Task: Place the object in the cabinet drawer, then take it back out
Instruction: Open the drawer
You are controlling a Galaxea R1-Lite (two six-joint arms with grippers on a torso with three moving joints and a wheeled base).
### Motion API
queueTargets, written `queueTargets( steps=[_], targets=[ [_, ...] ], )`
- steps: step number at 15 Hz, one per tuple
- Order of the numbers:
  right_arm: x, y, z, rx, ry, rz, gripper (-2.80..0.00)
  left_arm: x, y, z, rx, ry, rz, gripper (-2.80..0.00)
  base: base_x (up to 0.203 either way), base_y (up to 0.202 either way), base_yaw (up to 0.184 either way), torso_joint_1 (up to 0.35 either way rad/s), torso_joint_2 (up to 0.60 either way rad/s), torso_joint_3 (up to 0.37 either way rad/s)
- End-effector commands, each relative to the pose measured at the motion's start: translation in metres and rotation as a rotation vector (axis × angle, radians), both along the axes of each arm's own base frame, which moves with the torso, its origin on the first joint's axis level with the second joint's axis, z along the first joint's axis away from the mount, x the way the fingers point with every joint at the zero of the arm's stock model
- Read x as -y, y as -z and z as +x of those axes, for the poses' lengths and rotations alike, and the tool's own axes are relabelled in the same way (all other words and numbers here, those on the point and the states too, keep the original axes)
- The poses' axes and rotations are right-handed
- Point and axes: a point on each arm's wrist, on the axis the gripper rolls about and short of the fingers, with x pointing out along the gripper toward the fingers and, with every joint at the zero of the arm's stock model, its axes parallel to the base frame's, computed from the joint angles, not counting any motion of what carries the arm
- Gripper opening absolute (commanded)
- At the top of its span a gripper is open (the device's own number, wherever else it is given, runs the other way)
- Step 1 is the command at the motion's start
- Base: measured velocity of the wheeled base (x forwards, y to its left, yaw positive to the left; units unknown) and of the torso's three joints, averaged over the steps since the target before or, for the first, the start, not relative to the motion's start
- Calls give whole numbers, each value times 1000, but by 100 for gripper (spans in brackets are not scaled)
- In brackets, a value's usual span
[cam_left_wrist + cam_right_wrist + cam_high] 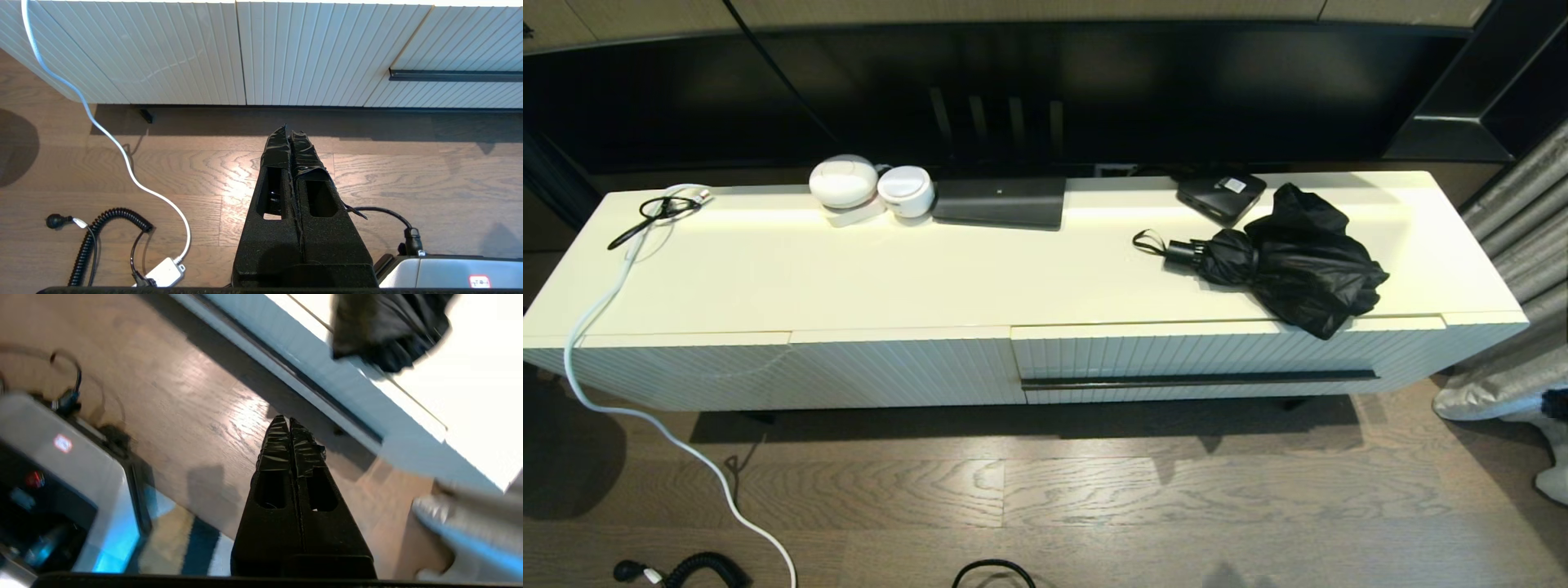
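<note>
The umbrella [1290, 261] lies on the right part of the cabinet's worktop [849, 269], its rumpled black fabric spilling over the front edge just above the drawer [1225, 351]. Its short handle and wrist loop point toward the middle of the top. The drawer is fully closed, its long black handle bar [1199, 380] running along the ribbed front. Just behind the umbrella sits a flat black box [1221, 196] with a white label.

Neither arm reaches into the head view. The left gripper [289, 134] hangs low over the wood floor, facing the handleless ribbed panel, with its taped fingers pressed together and nothing between them. The right gripper [289, 424] is also closed on nothing, over the floor in front of the drawer end of the cabinet, with the umbrella up ahead of it.

From where I stand, nothing of the task looks begun. The overhanging fabric worries me: I think the drawer sliding out could snag it and drag the umbrella off the edge. The loose cloth also seems likely to slip in a pinch unless the handle is taken. The white cable [613, 310] trailing down the left end is well apart from the work.
</note>
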Motion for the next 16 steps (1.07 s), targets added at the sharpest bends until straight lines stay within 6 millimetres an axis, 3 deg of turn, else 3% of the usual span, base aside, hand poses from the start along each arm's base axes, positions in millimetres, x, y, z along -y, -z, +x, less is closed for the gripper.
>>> queueTargets(
  steps=[1, 6, 9, 12, 16],
  targets=[
    [-16, 7, 47, -115, -81, -76, -280, 0, 0, 0, 0, -1, -1, -280, 0, 0, 0, 0, 0, 0],
    [-46, 38, 109, -260, -237, -261, -280, 0, 0, 0, -1, -1, -1, -280, 0, 0, 0, 0, 0, 0],
    [-60, 79, 162, -338, -336, -417, -280, 0, 0, 0, -1, -1, -1, -280, 0, 0, 0, 0, 0, 0],
    [-66, 118, 204, -315, -436, -622, -280, 0, 0, 0, -1, -1, -1, -280, 0, 0, 0, 0, 0, 0],
    [-75, 151, 242, -229, -487, -742, -280, 0, 0, 0, 0, -1, -1, -280, 0, 0, 0, 0, 0, 0]
  ],
)
